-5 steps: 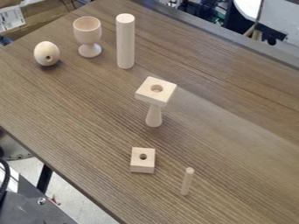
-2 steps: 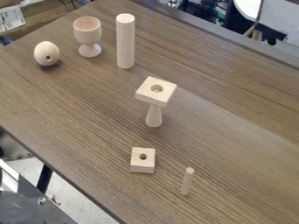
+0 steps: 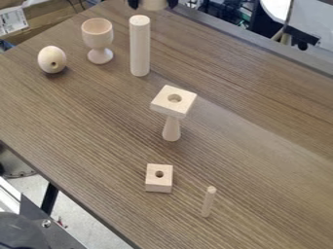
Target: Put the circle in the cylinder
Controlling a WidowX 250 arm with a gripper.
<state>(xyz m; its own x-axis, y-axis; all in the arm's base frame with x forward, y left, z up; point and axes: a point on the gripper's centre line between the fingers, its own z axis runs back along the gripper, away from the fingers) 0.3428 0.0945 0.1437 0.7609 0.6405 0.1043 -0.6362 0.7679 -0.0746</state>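
At the top edge of the view, partly cut off by it, the gripper hangs just beyond the cylinder; its jaws stand apart by the width of a pale, rounded wooden piece held between them. The upper part of this piece is out of frame, so its full shape cannot be told, nor whether it is the circle of the task. The cylinder, tall and plain, stands upright on the table.

Left of the cylinder, near it but apart, is an upright goblet; farther left lies an egg with a small dark hole in its side. Near the middle, a stem, flared toward its foot, carries a square plate with a round hole in its top. Nearer the camera are a block, likewise with a hole in its top, and, to the right of the block and apart from it, a thin upright peg. At lower left, beyond the table's edge, dark equipment shows.
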